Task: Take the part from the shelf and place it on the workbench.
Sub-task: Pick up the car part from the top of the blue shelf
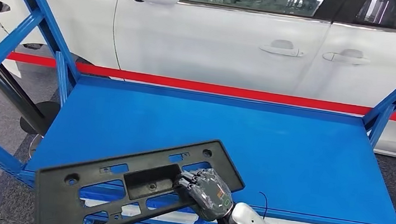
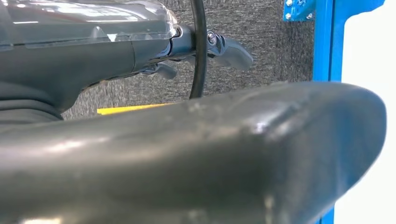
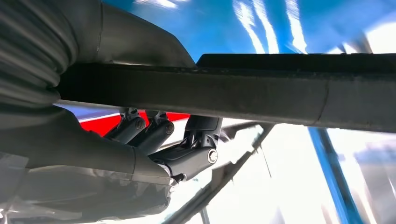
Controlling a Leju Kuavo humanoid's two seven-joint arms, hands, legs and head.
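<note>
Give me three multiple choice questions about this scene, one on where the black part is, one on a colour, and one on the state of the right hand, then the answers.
1. Where is the black part?
A. At the near edge of the shelf
B. On the floor
C. Against the car door

2. What colour is the shelf?
A. Yellow
B. Blue
C. Green

3. What is the right hand doing?
A. Hanging open
B. Resting flat on the shelf
C. Gripping the black part

Answers: 1 A, the part overlaps the shelf's front edge in the head view. 2 B, deck and frame are blue. 3 C, its fingers wrap the part's bar in the right wrist view.
</note>
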